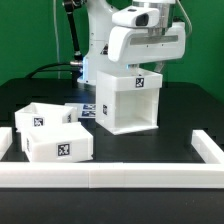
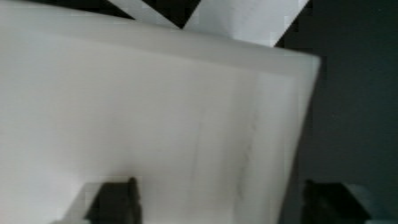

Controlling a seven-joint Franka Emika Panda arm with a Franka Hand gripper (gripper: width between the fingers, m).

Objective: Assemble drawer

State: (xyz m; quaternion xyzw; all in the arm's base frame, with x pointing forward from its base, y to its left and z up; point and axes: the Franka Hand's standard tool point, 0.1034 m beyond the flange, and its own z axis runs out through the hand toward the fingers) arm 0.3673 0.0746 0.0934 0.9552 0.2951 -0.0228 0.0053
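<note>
The large white hollow housing (image 1: 127,100) stands upright in the middle of the table, its open side facing the camera, a tag on its top front edge. My gripper (image 1: 143,64) hangs right over the housing's top; its fingertips are hidden there. In the wrist view the housing's white top (image 2: 160,120) fills most of the picture. My gripper (image 2: 222,203) is open, with one dark finger (image 2: 112,200) over the white surface and the other past its edge. Two smaller white trays lie at the exterior view's left, one behind (image 1: 38,117), one in front (image 1: 60,146).
A long low white rail (image 1: 110,175) runs along the table's front and turns back at both ends. The marker board (image 1: 88,108) lies flat between the trays and the housing. The arm's white base stands behind the housing.
</note>
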